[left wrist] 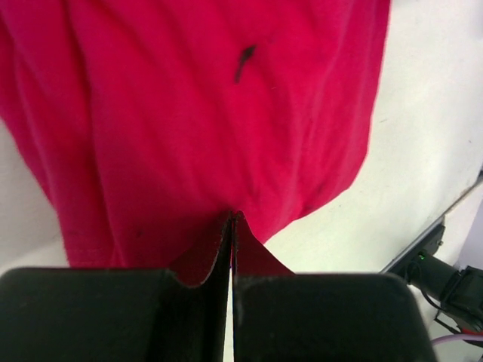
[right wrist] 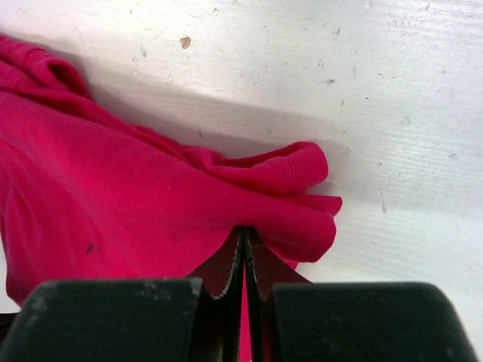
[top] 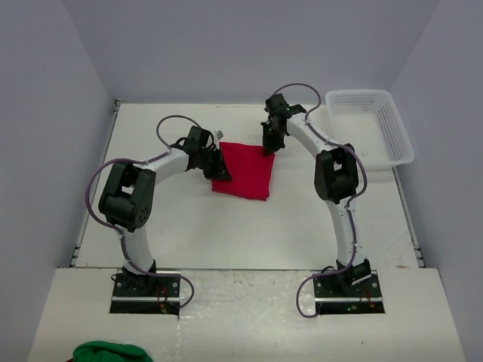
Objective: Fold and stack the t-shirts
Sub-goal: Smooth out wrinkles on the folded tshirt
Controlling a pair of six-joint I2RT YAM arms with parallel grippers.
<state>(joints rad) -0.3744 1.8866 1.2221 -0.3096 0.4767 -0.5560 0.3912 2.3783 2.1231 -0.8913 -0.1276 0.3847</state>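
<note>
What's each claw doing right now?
Left claw: shut on the shirt.
Right claw: shut on the shirt.

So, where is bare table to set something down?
Free: the near strip between t-shirt and arm bases; the far strip behind it. Crowded: left pincer and right pincer grip its edges; basket in far right corner.

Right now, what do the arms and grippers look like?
The left arm and right arm have white links, black joint housings, dark base plates and a lilac cable looping along each. The left gripper and right gripper have black blocky fingers tapering to thin tips.
</note>
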